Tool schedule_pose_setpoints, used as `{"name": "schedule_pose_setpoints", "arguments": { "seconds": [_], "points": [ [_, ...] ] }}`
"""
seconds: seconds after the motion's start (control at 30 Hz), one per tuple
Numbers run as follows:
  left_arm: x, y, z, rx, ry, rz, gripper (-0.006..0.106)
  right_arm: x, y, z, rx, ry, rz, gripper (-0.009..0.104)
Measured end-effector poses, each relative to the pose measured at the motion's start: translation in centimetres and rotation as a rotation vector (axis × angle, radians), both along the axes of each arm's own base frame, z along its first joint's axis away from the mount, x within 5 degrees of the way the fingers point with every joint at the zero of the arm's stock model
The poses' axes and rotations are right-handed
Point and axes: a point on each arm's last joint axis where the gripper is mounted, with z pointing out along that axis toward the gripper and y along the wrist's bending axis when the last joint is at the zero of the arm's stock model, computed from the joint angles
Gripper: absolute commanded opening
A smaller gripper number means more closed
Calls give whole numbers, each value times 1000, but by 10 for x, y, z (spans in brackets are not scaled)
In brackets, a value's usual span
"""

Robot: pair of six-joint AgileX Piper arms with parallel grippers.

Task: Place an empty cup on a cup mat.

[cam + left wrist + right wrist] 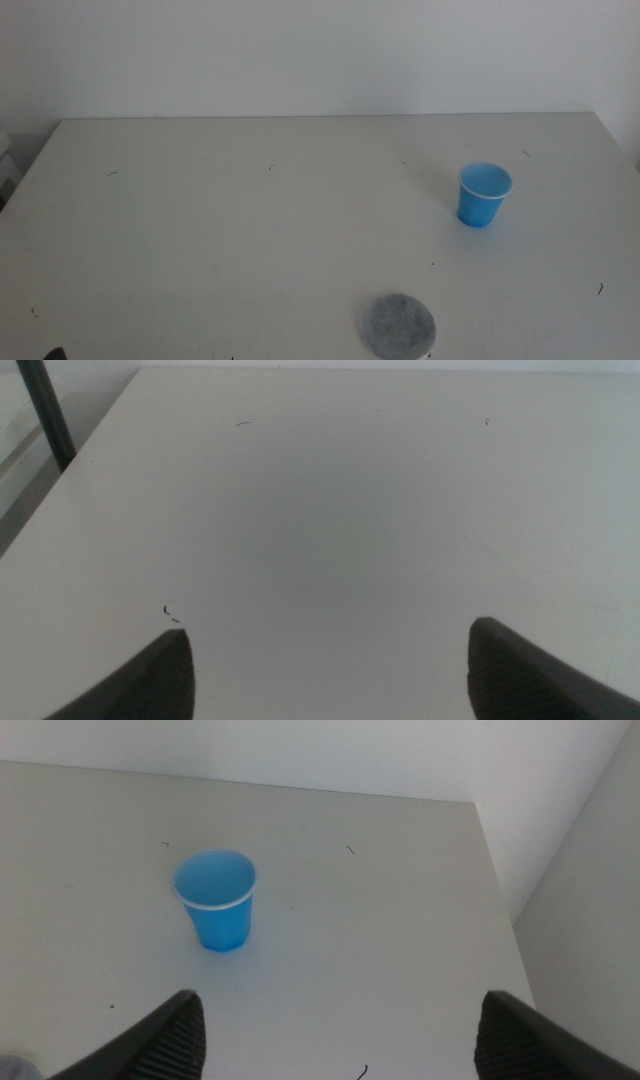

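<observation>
I see the cup (pixel 484 194) upright, well apart from the cup mat (pixel 398 326). My right gripper (pixel 340 1030) gapes wide, empty; a clumsy approach could tip that light cup.

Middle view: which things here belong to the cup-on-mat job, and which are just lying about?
Part of the job:
- cup, upright, empty, on the table's right side
- cup mat, near the front edge, apart from the cup
- right gripper, open, facing the cup

Just there:
- table
- left gripper, open over bare table
</observation>
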Motion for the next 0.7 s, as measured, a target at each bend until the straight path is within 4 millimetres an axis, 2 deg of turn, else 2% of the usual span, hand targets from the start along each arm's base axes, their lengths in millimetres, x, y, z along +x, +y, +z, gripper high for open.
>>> {"name": "schedule_pose_setpoints", "arguments": {
  "seconds": [0.27,0.43,0.57,0.7],
  "points": [
    [0,0,0,0,0,0,105,55,3,58,36,179,-21,78],
    [0,0,0,0,0,0,105,93,9,84,87,294,-11,78],
    [0,0,0,0,0,0,105,126,14,97,124,356,3,78],
    [0,0,0,0,0,0,105,159,18,94,121,451,8,78]
  ]
}}
